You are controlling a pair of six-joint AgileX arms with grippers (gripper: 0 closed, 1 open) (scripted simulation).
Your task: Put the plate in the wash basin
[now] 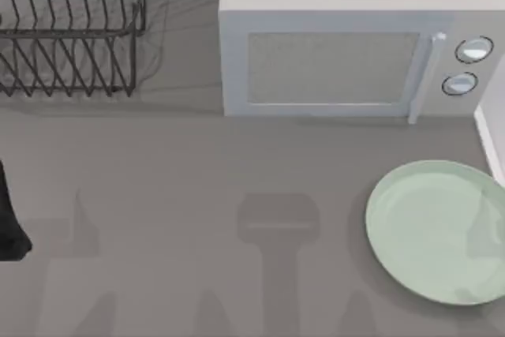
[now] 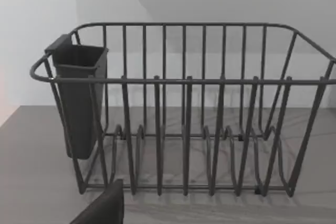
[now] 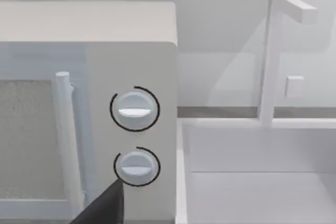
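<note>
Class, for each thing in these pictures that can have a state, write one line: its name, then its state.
plate: flat on the table, at its right side, not in the basin, ungripped.
microwave: door shut.
wash basin: nothing in the part in view.
dish rack: upright, slots bare.
cutlery holder: hung on the rack's end.
left arm: parked at the table's left edge.

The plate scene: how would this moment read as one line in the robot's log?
plate: on table, right side, before microwave | wash basin: beside microwave, no plate inside | dish rack: far left | task: not started
</note>
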